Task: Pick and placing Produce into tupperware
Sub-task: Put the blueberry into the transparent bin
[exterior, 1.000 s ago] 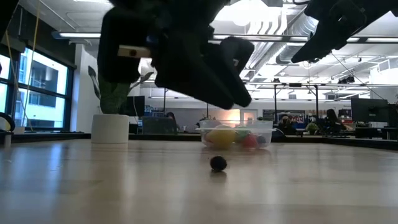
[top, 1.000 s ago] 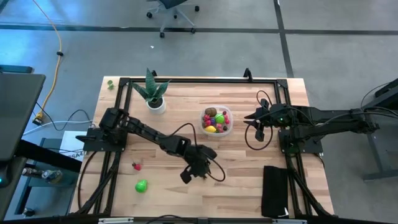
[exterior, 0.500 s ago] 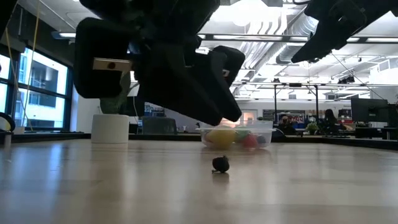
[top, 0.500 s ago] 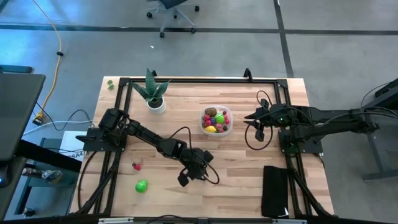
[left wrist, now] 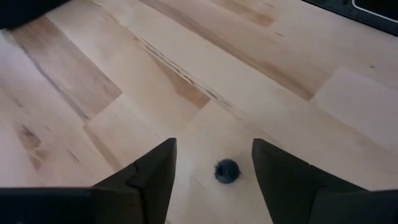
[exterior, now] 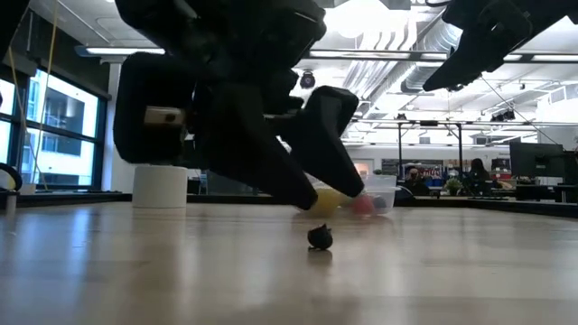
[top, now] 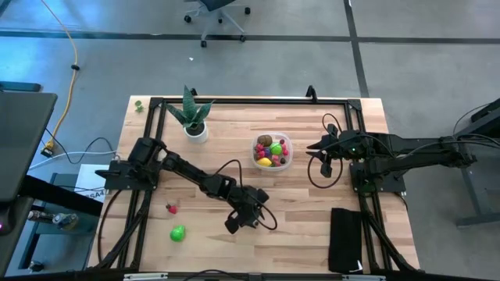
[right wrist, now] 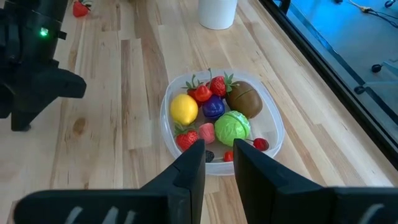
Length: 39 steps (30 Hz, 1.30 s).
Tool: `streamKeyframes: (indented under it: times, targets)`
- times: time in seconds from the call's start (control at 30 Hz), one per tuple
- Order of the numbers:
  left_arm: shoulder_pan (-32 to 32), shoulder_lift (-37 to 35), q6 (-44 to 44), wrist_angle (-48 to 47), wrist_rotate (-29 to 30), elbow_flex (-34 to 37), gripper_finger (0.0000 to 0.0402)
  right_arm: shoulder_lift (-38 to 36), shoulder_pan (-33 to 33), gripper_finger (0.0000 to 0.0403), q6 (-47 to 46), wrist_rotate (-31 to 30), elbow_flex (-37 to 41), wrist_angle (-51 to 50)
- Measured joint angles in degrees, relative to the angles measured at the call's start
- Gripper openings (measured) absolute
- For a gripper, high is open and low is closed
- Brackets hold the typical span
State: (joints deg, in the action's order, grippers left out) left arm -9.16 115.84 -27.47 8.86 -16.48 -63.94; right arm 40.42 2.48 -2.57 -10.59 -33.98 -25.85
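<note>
Down low over the near-middle of the table, left gripper (left wrist: 214, 163) with fingers spread, holding nothing. Directly under it, between the two dark fingers (left wrist: 152, 174), one tiny dark berry (left wrist: 227, 170) on bare wood, touching neither finger. Round, so no long axis to line up with; only a straight drop and a pinch needed, by judgement. From the level camera, same berry (exterior: 319, 237) free on the table, with the fingertips a little above and behind it, not yet around it. A risk to note: so small and round, likely to roll away if one finger arrives first.

Farther off, near the left edge of the table, a green round fruit (top: 178, 232) and a red strawberry (top: 170, 208), well apart from this gripper.

Beyond, toward the far side, the tupperware (top: 287, 156), already with several fruits inside. Just beside it, right gripper (right wrist: 217, 157), fingers close together and empty, hovering high, clear of the rim; clearly farther from the berry than the left one.
</note>
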Motion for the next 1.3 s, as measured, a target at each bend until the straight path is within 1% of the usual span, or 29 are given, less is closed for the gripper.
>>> streamKeyframes:
  times: [0.13, 0.2, 0.6, 0.9, 1.3]
  targets:
    - [-0.2, 1.1, -0.8, -0.8, -0.8, 0.1, 0.0196, 0.0, 0.0, 0.0073, 0.0, 0.0, 0.0, 0.0]
    - [-0.3, 2.0, -0.7, 1.1, -1.0, -0.2, 0.0191, 0.0, 0.0, 0.0073, 0.0, 0.0, 0.0, -0.1]
    - [-0.2, 2.2, -0.5, -0.5, -0.9, 0.0, 0.0159, 0.0, 0.0, 0.0073, 0.0, 0.0, 0.0, 0.0]
    - [-0.2, 2.2, 2.5, -1.0, -0.5, 0.0, 0.0137, 0.0, 0.0, 0.0073, 0.0, 0.0, 0.0, 0.0]
    - [-0.3, 2.9, 6.1, -1.2, 1.5, -0.4, 0.0131, 0.0, 0.0, 0.0073, 0.0, 0.0, 0.0, 0.0]
